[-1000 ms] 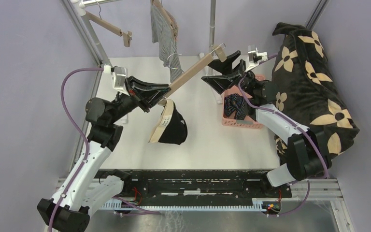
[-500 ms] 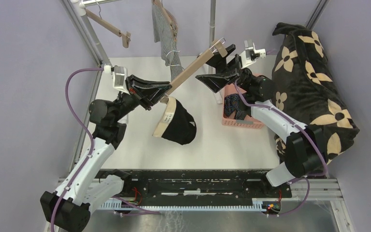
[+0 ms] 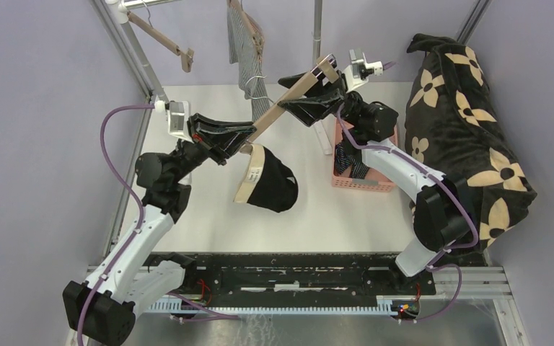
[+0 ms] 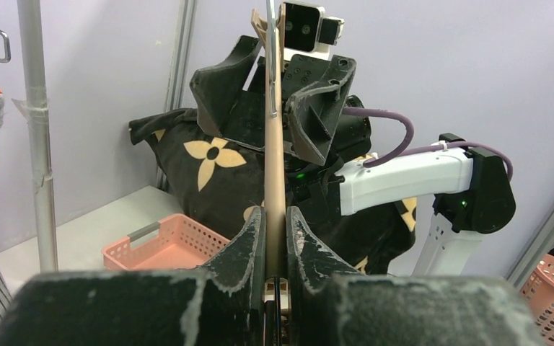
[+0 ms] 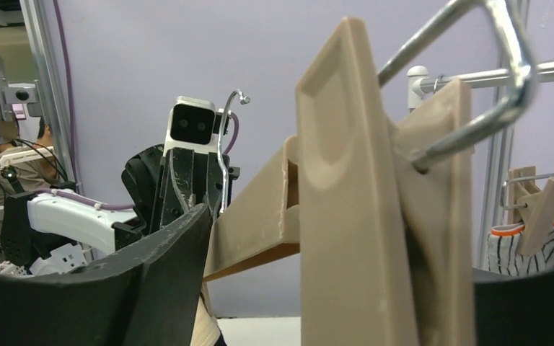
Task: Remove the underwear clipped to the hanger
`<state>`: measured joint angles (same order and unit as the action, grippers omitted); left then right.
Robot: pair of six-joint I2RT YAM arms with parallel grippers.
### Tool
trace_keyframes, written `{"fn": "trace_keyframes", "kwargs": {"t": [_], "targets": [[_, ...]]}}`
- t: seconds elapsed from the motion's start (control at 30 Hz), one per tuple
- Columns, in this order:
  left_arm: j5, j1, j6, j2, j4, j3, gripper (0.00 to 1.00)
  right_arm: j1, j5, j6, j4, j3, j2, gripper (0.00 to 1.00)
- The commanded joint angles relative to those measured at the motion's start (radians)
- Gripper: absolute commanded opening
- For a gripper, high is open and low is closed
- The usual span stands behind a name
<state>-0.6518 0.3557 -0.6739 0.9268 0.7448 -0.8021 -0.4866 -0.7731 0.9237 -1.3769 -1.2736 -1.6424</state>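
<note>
My left gripper (image 3: 244,139) (image 4: 275,231) is shut on the tan wooden hanger bar (image 3: 283,104) (image 4: 275,166) near its lower end. The plain black underwear (image 3: 273,186), with a tan waistband, hangs clipped there. My right gripper (image 3: 304,91) (image 5: 361,245) is open, with its jaws on either side of the wooden clip (image 3: 325,68) (image 5: 375,187) at the bar's raised far end. The grey-and-white striped underwear (image 3: 245,50) hangs from another hanger at the back. The navy striped pair (image 3: 349,158) lies in the pink basket (image 3: 361,184).
A black blanket with tan flowers (image 3: 469,122) fills the right side. An empty wooden hanger (image 3: 162,40) hangs at the back left. A metal rack post (image 3: 317,29) stands behind the right gripper. The white table (image 3: 187,209) lies below.
My right gripper has moved up and left from above the basket to the hanger's far clip. The left gripper kept its hold, and the black underwear swung slightly right.
</note>
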Motion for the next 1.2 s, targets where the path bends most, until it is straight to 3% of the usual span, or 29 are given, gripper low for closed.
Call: {"fn": "trace_keyframes", "kwargs": {"t": [0.0, 0.13, 0.43, 0.5, 0.53, 0.57, 0.77, 0.83, 0.97, 1.17], "targets": [[0.04, 0.002, -0.037, -0.006, 0.111, -0.002, 0.03, -0.008, -0.011, 0.049, -0.067, -0.064, -0.017, 0.68], [0.055, 0.001, -0.043, 0.0, 0.142, 0.001, 0.03, -0.01, -0.039, 0.096, -0.067, -0.104, -0.047, 0.53], [0.081, 0.002, -0.062, 0.009, 0.201, 0.015, 0.03, -0.01, -0.058, 0.118, -0.067, -0.109, -0.053, 0.33], [0.085, 0.002, -0.066, 0.015, 0.209, 0.019, 0.03, -0.01, -0.065, 0.126, -0.067, -0.117, -0.055, 0.19], [0.085, 0.002, -0.069, 0.018, 0.216, 0.02, 0.03, -0.01, -0.065, 0.131, -0.066, -0.12, -0.058, 0.05], [0.083, 0.002, -0.072, 0.023, 0.222, 0.021, 0.03, -0.01, -0.059, 0.137, -0.066, -0.119, -0.059, 0.02], [0.075, 0.003, -0.093, 0.04, 0.245, 0.03, 0.06, -0.01, -0.053, 0.164, -0.065, -0.122, -0.07, 0.01], [0.078, 0.003, -0.095, 0.039, 0.244, 0.036, 0.16, -0.009, -0.046, 0.164, -0.065, -0.123, -0.07, 0.01], [0.11, 0.003, -0.078, 0.012, 0.202, 0.045, 0.53, -0.01, -0.047, 0.163, -0.065, -0.133, -0.07, 0.01], [0.174, 0.003, 0.043, -0.07, 0.063, 0.044, 0.76, -0.01, -0.053, 0.164, -0.065, -0.135, -0.068, 0.01]]}}
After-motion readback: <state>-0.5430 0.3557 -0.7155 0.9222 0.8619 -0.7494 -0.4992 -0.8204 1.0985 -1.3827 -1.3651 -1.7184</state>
